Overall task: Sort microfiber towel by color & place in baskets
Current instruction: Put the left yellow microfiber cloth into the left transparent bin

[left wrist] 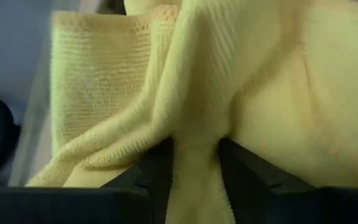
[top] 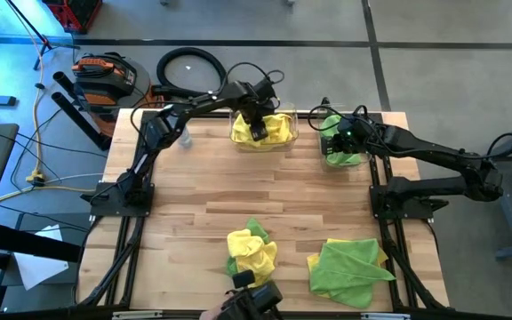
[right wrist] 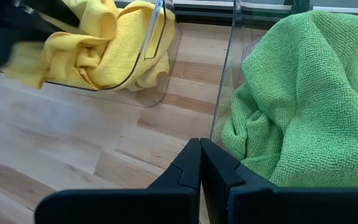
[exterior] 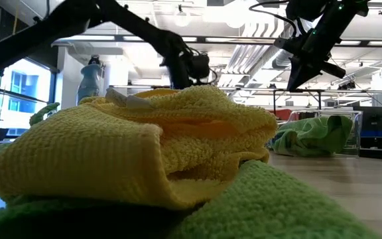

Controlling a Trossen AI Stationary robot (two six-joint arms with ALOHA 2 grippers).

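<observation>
A yellow towel (top: 276,130) fills the clear basket (top: 235,118) at the table's far middle. My left gripper (top: 258,126) points down into it, open, with a ridge of that towel (left wrist: 194,124) between its fingers. To the right, a green towel (right wrist: 303,93) lies in the other clear basket (right wrist: 227,74). My right gripper (right wrist: 201,158) hovers shut over the wood beside that basket's left wall, holding nothing. Near the front edge, a yellow towel (top: 252,249) rests on a green one, and a spread green towel (top: 349,264) lies to its right. My left gripper stands with its fingers (left wrist: 157,171) on either side of a raised fold of the yellow towel (left wrist: 194,174), which fills the gap and touches both inner sides. The fingers come from above, pointing steeply down. The towel lies heaped in the basket, slack.
A clear water bottle (top: 185,138) with a black top stands left of the yellow basket. The middle of the wooden table (top: 238,187) is bare board. Cables, a hose and a tool case (top: 105,76) lie on the floor beyond the far left corner.
</observation>
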